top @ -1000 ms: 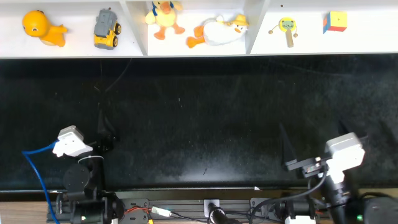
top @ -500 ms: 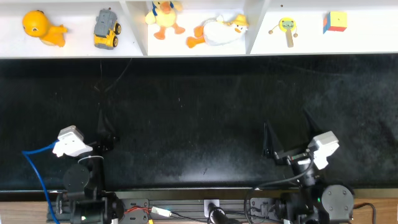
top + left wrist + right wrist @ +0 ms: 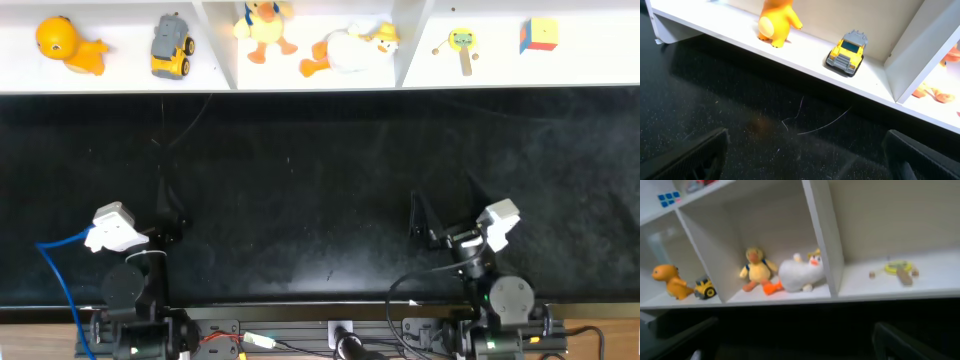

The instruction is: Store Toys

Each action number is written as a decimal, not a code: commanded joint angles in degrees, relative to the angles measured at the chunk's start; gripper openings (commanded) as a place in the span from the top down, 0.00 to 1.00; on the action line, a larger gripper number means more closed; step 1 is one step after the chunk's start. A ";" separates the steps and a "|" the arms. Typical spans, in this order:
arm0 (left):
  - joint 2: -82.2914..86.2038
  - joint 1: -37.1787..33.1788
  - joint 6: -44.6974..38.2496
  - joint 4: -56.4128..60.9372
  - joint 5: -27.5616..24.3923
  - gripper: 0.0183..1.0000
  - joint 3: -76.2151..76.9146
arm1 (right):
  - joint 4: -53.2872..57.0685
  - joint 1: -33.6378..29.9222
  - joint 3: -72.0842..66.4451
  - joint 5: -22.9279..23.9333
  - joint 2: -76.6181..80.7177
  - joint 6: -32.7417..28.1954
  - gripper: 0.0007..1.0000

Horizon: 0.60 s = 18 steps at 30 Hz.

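Observation:
Several toys sit in the white shelf along the far edge: an orange dinosaur figure, a yellow truck, a yellow plush duck, a white plush duck, a rattle and a coloured cube. My left gripper hangs low over the near left of the black mat, open and empty, facing the orange figure and truck. Near the front right, my right gripper is open and empty too, facing the plush ducks and rattle.
A black mat covers the whole worktop between the arms and the shelf. White dividers split the shelf into compartments. A blue cable loops beside the left arm's base.
The right arm has swung leftward toward the middle, its gripper now farther left and slightly farther from the front edge. The left arm and the toys have not moved.

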<state>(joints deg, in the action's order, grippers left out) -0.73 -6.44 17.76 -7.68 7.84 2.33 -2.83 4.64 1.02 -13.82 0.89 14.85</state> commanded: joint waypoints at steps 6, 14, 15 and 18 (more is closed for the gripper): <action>0.59 -0.26 -1.27 0.15 -0.74 0.00 -0.35 | 6.32 0.48 -0.76 1.77 -0.72 -1.01 0.00; 0.59 -0.26 -1.27 0.17 -0.74 0.00 -0.35 | 6.25 0.48 -0.74 1.86 -0.68 -2.69 0.01; 0.59 -0.26 -1.29 0.17 -0.74 0.00 -0.35 | 6.25 0.48 -0.76 1.86 -0.68 -2.69 0.00; 0.59 -0.26 -1.27 0.15 -0.74 0.00 -0.35 | 6.25 0.48 -0.76 1.86 -0.68 -2.69 0.00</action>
<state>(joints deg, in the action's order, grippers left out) -0.73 -6.44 17.76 -7.68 7.86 2.33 3.68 4.64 1.02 -12.58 0.69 12.93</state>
